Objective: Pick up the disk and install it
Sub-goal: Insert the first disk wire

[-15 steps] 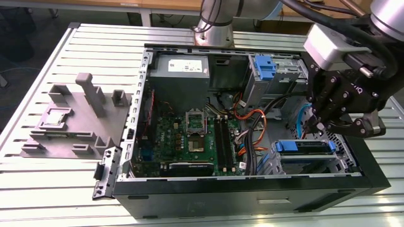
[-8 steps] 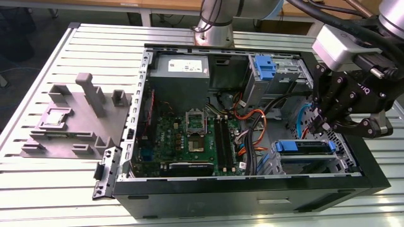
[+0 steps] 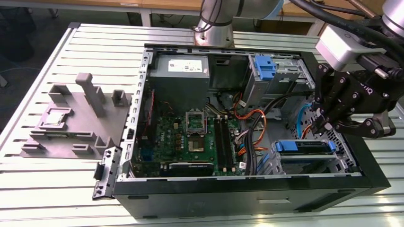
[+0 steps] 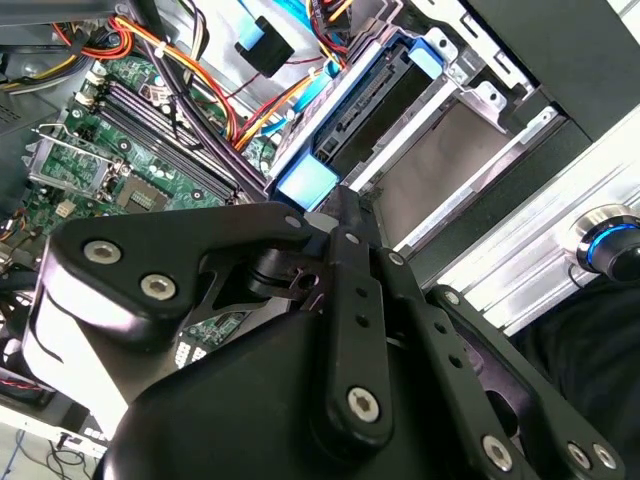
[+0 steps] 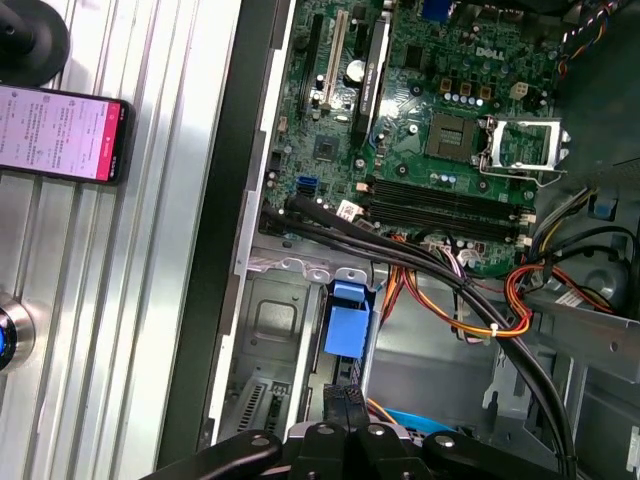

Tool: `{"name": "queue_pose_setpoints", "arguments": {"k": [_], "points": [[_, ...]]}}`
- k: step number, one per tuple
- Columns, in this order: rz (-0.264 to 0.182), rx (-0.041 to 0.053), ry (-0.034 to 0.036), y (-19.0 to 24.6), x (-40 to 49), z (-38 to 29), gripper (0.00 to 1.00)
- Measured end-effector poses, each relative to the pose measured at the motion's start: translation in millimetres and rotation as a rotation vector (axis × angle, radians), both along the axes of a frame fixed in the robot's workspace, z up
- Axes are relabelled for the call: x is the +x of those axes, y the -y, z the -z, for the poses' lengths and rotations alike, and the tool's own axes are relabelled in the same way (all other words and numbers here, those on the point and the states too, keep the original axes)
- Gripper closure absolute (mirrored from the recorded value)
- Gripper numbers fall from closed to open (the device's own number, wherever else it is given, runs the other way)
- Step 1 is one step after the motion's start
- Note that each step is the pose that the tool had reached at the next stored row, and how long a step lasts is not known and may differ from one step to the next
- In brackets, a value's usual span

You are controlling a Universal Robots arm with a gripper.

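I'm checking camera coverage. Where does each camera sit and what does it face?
Exterior view: off the arm, above the open case, looking down; arm and hand show.
First wrist view: on the arm, faces the motherboard; hand shows.
Second wrist view: on the arm, behind the hand, faces the disk.
All share the motherboard.

1. Open black computer case (image 3: 252, 201), lying on its side on a slatted metal table (image 3: 57, 189).
2. Green motherboard (image 3: 189, 142) inside the case, with an empty processor socket (image 3: 196, 124).
3. Grey power supply box (image 3: 181, 66) with a white sticker, at the case's far end.
4. Orange, yellow and black cables (image 5: 480, 310) beside the motherboard.
5. Grey moulded fixture (image 3: 75, 118) on the table, at the exterior view's left.
6. Phone (image 5: 60, 132), screen lit, on the table.
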State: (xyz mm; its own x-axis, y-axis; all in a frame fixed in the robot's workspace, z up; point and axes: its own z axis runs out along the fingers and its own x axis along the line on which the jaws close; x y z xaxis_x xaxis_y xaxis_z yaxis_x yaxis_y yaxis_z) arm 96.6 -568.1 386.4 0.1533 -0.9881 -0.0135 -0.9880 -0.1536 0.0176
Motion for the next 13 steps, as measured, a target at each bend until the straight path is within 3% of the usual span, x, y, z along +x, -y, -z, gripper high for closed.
{"name": "queue_pose_setpoints", "arguments": {"k": [13], "points": [[-0.002, 0.0000, 0.0006, 0.0, 0.5, 0.0, 0.90]]}}
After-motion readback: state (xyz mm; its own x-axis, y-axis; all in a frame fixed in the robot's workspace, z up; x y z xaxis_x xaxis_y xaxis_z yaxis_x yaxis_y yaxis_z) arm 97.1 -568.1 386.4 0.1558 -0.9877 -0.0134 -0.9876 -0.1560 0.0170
